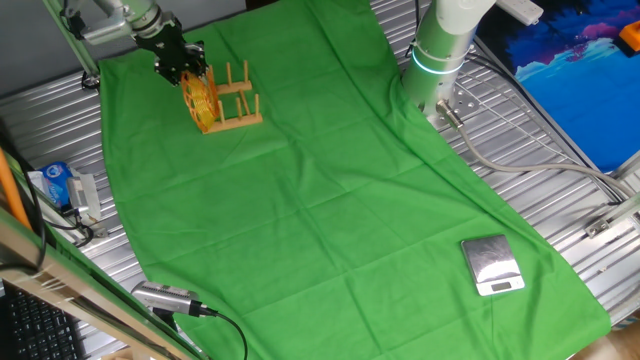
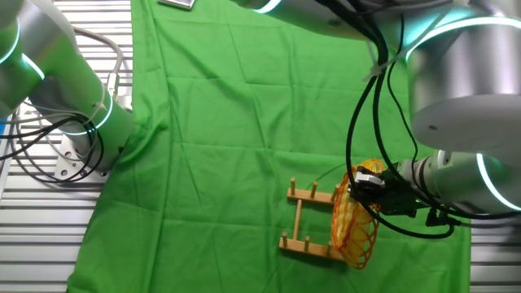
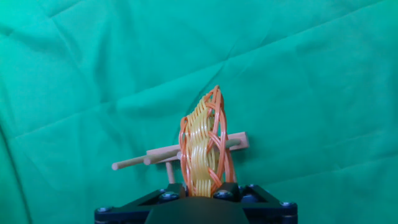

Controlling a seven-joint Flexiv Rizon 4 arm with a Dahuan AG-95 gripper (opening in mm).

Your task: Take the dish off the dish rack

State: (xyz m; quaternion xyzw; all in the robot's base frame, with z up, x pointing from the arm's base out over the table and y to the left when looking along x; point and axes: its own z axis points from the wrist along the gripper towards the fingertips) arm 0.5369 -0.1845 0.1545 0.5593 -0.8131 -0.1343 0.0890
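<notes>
The dish stood on edge in the dish rack at the upper left of one fixed view, a yellow woven oval with orange strands along its rim, taller than the pale wooden pegs beside it. The gripper had its jaws pinched onto the dish's upper rim. Green cloth covered the counter, with a small silver scale at lower right.
</notes>
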